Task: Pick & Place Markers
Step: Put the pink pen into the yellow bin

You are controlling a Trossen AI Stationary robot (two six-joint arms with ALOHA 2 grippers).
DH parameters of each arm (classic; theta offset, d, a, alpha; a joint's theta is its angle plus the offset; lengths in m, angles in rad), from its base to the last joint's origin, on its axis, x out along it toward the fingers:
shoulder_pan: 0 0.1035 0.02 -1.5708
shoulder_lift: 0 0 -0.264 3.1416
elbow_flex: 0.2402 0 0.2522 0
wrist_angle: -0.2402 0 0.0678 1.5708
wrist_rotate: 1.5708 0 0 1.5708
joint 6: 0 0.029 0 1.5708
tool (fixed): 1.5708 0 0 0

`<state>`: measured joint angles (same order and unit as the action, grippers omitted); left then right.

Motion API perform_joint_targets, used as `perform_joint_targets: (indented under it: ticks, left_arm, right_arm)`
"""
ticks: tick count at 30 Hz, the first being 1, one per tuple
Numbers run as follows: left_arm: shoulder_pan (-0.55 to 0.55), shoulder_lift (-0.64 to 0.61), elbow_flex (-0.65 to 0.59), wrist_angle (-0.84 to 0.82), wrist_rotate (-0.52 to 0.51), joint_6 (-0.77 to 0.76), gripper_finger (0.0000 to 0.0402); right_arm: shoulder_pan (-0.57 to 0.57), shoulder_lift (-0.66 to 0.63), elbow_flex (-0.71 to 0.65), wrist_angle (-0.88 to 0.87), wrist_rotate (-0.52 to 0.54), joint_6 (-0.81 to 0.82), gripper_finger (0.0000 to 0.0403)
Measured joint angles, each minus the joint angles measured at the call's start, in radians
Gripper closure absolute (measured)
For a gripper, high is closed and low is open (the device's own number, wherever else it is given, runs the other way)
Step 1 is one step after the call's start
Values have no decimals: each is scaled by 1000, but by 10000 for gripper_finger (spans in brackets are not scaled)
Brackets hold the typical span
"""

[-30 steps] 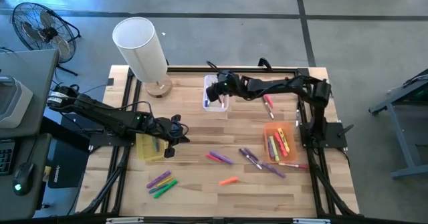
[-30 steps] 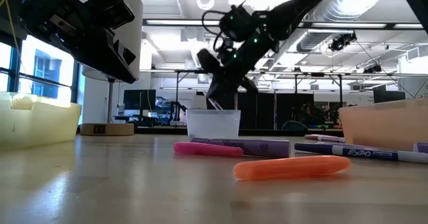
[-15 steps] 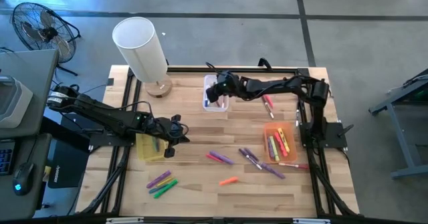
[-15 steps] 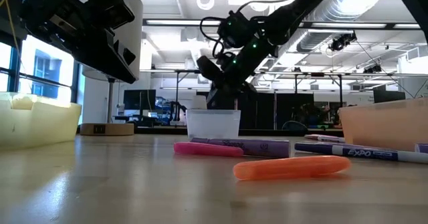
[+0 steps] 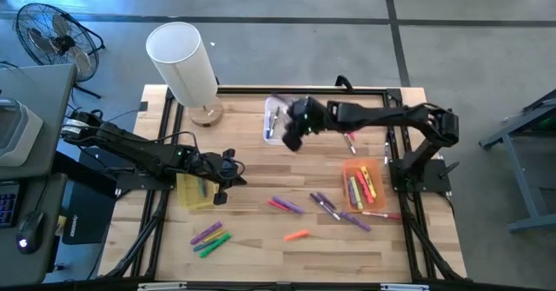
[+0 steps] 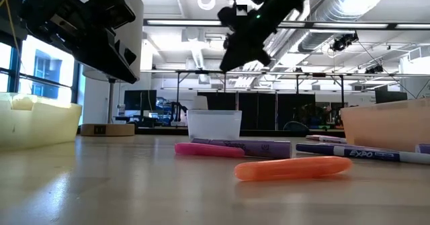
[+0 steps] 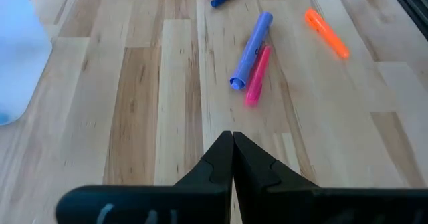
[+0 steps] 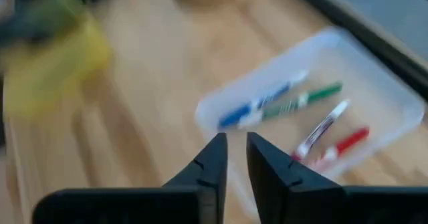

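Blue, green and red markers lie in the clear bin at the table's far middle. My right gripper hovers above the bin's near side, a narrow gap between its fingers and nothing in it; the high view shows it too. My left gripper is shut and empty, held above the table beside the yellow bin. A purple and a pink marker and an orange one lie loose on the wood. More markers lie near the front left.
An orange bin with several markers sits at the right, with loose purple markers beside it. Red markers lie at the far right. A white cylinder lamp stands at the far left corner.
My right gripper has risen out of the clear bin and pulled back a little toward the table's near and right sides, rolling its wrist as it went. A marker that stood tilted above the bin's rim now lies in the bin. My left arm has kept still.
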<state>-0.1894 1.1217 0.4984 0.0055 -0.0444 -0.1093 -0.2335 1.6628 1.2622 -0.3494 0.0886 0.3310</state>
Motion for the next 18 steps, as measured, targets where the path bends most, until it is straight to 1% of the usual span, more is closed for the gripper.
perform_joint_targets:
  ticks: [4,7,9,12,18]
  left_arm:
    - [0,0,0,9,1,0,401]
    - [0,0,0,32,8,-1,401]
    - [0,0,0,51,9,-1,401]
    - [0,0,0,69,9,-3,399]
    - [0,0,0,81,10,-3,398]
  right_arm:
    - [103,-16,-1,-97,6,-29,393]
    - [198,-16,-1,-108,17,-28,399]
    - [269,-16,-1,-107,60,-27,395]
    - [374,-16,-1,-110,152,-17,399]
    - [540,-12,-3,-108,278,67,402]
